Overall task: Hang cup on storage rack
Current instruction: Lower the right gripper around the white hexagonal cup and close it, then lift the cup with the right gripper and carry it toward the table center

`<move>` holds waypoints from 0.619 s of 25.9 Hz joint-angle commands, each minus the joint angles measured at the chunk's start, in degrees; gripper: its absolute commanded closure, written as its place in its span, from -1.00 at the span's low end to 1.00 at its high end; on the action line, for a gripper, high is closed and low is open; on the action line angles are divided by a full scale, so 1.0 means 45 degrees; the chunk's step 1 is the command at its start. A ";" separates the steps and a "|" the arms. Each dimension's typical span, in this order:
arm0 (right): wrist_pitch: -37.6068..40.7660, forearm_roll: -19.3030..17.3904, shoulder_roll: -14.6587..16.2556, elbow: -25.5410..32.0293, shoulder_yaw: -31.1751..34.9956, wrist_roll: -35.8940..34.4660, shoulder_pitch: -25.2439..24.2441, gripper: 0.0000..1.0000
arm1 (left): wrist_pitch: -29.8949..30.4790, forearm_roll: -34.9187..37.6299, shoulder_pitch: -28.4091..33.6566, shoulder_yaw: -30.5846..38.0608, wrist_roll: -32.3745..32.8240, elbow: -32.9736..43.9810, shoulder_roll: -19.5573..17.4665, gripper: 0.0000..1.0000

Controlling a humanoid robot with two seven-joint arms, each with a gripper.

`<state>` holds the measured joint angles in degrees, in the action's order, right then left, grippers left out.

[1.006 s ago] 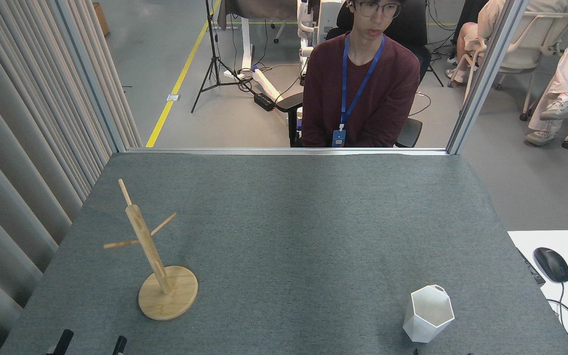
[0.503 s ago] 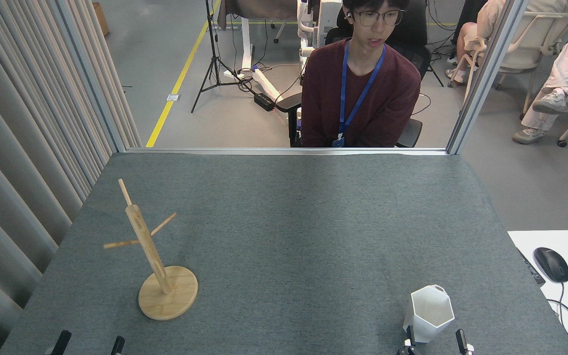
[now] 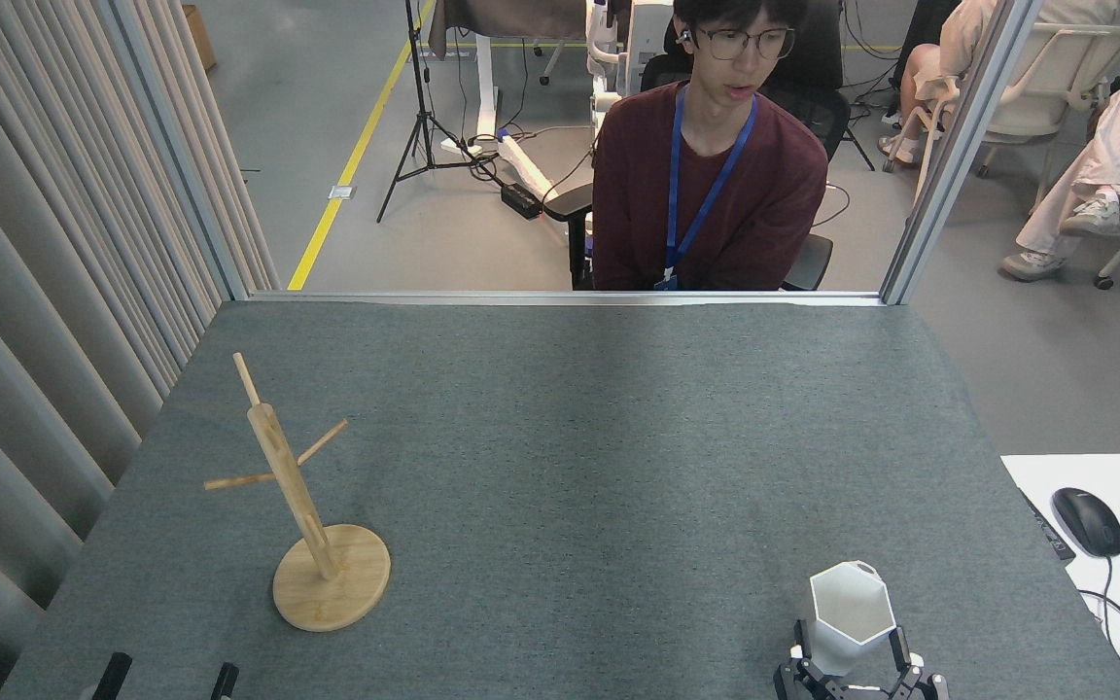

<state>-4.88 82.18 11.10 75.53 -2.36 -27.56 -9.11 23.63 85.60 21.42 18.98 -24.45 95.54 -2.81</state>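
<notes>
Right now, reaching for the cup (image 3: 847,614) with the right hand (image 3: 856,671), fingers spread wide, one on either side of the lower body, not yet closed on it. Upright on the desk (image 3: 560,437), right between those fingers, small ring handle at the far rim, pointing away from the hand. Rack (image 3: 302,506) well off to the left of this hand, across bare desk, post leaning, thin pegs angled upward.

Left hand (image 3: 166,681) just peeking in at the bottom edge, only two dark tips showing; spread well apart, so the hand is open.

Likely trouble: tapering faceted walls, so a pinch low on the body could squeeze the cup upward and out, or twist it if one finger meets an edge instead of a flat face. Could also tip it if one finger touches first. Later, a narrow ring hole against a thin peg leaves little room for error, and a push might topple the rack.
</notes>
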 commanded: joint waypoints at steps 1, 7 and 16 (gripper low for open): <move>0.0029 0.0000 -0.0006 -0.0223 0.0016 -0.0009 0.0227 -0.97 | 0.0022 0.0000 0.0005 0.0040 0.0004 0.0000 -0.0001 -1.00; 0.0029 0.0000 -0.0006 -0.0906 0.0016 -0.0029 0.0599 -0.97 | 0.0022 0.0000 0.0005 0.0118 0.0004 0.0000 -0.0001 -1.00; -0.0010 0.0000 -0.0006 -0.1141 0.0016 -0.0068 0.0814 0.08 | 0.0041 0.0020 0.0005 0.0118 0.0004 0.0020 -0.0001 -1.00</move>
<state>-4.87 82.17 11.07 70.56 -2.34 -27.82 -5.63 23.77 85.61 21.45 19.50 -24.45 95.61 -2.82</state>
